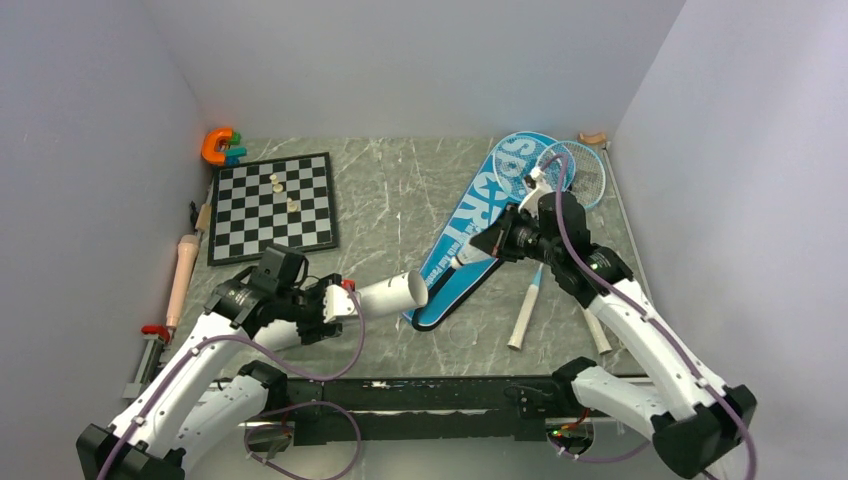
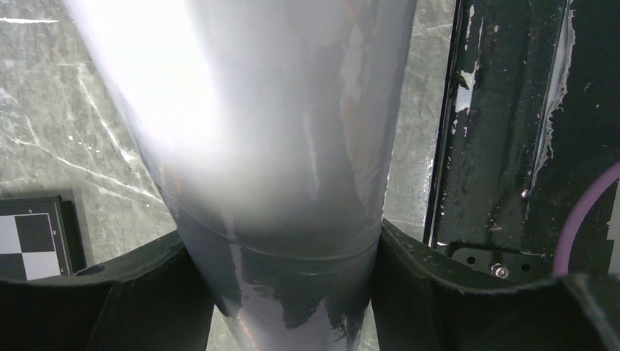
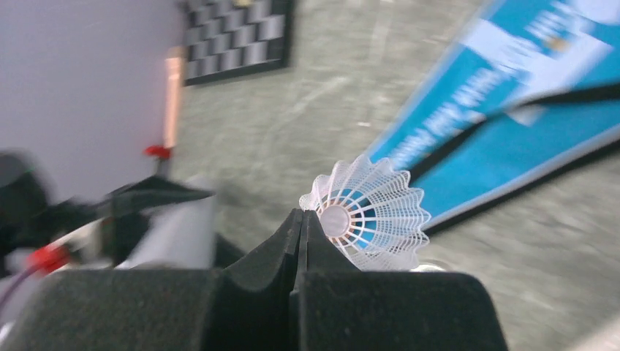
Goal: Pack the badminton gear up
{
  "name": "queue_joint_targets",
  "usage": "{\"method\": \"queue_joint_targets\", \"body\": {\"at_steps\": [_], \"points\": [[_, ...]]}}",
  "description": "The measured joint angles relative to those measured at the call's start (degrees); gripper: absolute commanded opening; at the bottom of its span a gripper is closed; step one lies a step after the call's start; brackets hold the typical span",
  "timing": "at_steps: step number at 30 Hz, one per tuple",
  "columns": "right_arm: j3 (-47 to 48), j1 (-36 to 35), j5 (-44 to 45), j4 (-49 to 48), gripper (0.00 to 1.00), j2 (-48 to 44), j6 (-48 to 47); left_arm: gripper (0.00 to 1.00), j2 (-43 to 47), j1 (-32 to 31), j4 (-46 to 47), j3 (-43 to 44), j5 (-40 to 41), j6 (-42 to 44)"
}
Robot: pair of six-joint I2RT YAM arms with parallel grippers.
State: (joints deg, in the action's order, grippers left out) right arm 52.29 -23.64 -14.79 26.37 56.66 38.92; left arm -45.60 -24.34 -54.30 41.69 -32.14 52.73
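Left end effector is clamped on the pale-grey tube. The top view shows the tube held off the desk, its open mouth just beside the near tip of the blue SPORT bag. The left wrist view shows only the tube wall filling the gap, with both fingers pressed to its sides.

Right end effector is over the middle of the bag, fingers pinched together on the skirt edge of a white shuttlecock. That grip is clear only in the right wrist view; from the top the shuttlecock is a small white speck. The black strap crosses the bag.

Two rackets have their heads on the bag's far end and their handles on the desk to its right. The chessboard is well left of the bag, with the rolling pin further left.
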Motion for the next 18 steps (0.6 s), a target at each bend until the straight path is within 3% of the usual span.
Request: {"method": "queue_joint_targets", "body": {"at_steps": [6, 18], "points": [[7.98, -11.67, 2.78, -0.87, 0.00, -4.66, 4.24, 0.10, -0.42, -0.02, 0.11, 0.00, -0.02, -0.59], [9.38, -20.44, 6.82, -1.09, 0.00, -2.23, 7.50, 0.09, -2.16, -0.02, 1.64, 0.17, -0.02, -2.95]]}}
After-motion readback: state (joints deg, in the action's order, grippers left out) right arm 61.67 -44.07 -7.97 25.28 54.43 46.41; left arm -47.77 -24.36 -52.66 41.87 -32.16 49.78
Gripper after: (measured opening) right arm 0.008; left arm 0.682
